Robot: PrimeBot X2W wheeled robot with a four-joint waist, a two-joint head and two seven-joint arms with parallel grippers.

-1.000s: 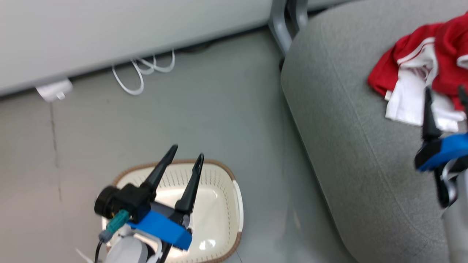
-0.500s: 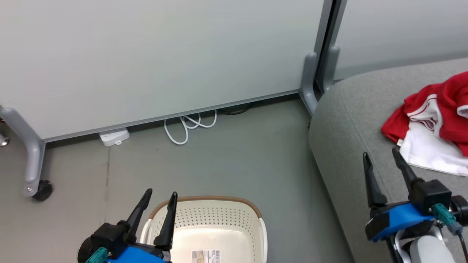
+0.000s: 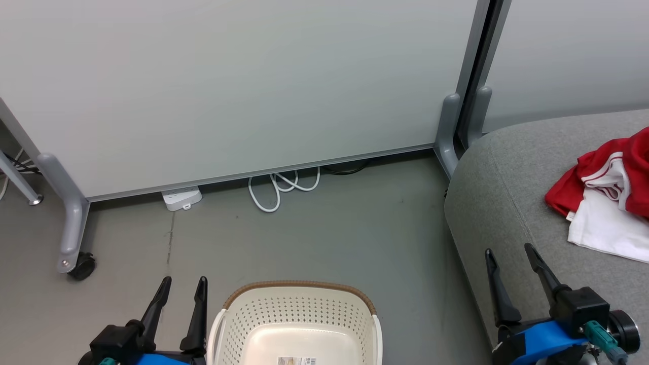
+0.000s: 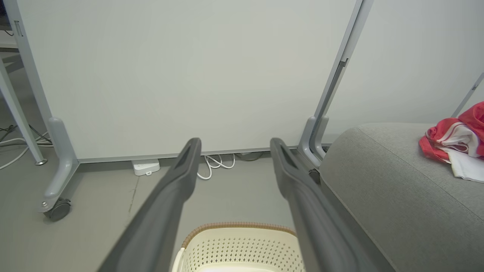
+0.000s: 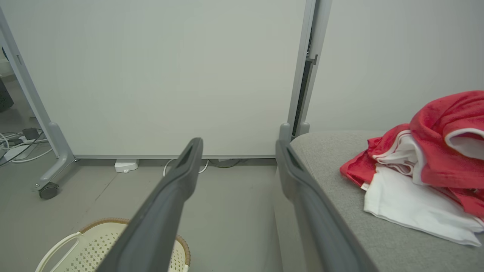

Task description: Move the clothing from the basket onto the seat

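Both grippers have drawn back since a second ago, and the camera has tilted up. Left gripper sits beside the basket, not over it; right gripper is clear of the clothing. Both jaws stand wide, holding nothing. Right wrist view shows the red shirt heaped on top; head view shows a label on the basket floor. Clothing lies on the seat, white panel spread toward the near edge.

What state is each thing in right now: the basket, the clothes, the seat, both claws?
basket: upright on the floor, no clothing in the part shown.
clothing: heaped on the seat.
seat: bearing the clothing.
left gripper: open, empty.
right gripper: open, empty.
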